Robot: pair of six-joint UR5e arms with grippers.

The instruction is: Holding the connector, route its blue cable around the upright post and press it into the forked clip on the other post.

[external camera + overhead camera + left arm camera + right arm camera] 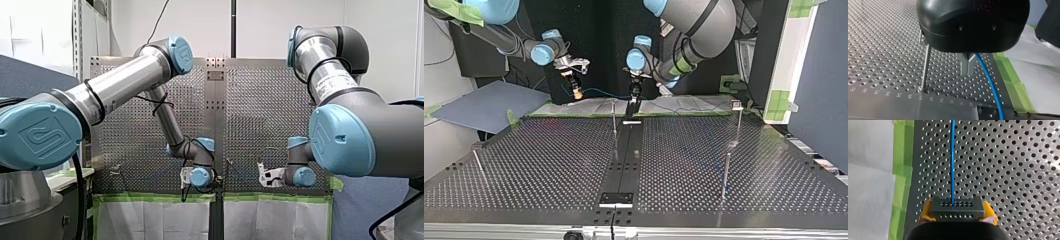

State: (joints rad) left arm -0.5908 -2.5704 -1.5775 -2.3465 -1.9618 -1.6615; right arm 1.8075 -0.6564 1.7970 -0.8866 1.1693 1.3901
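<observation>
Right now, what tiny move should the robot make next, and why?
Probably swing my right gripper, which holds the connector, toward the post, so the cable starts bending around it. The cable runs straight from the connector to my left gripper, and the post stands beside that gripper, apart from the cable.

Embossed UR emblem: on the blue joint cap (42, 134) of my left arm and on the matching cap (341, 141) of my right arm, front view. Engraved two-digit numbers (951, 101): one row along the counter (878, 50) edge, left wrist view. Some of them look like 30, 31, 32, and the rest are too faint to read.
</observation>
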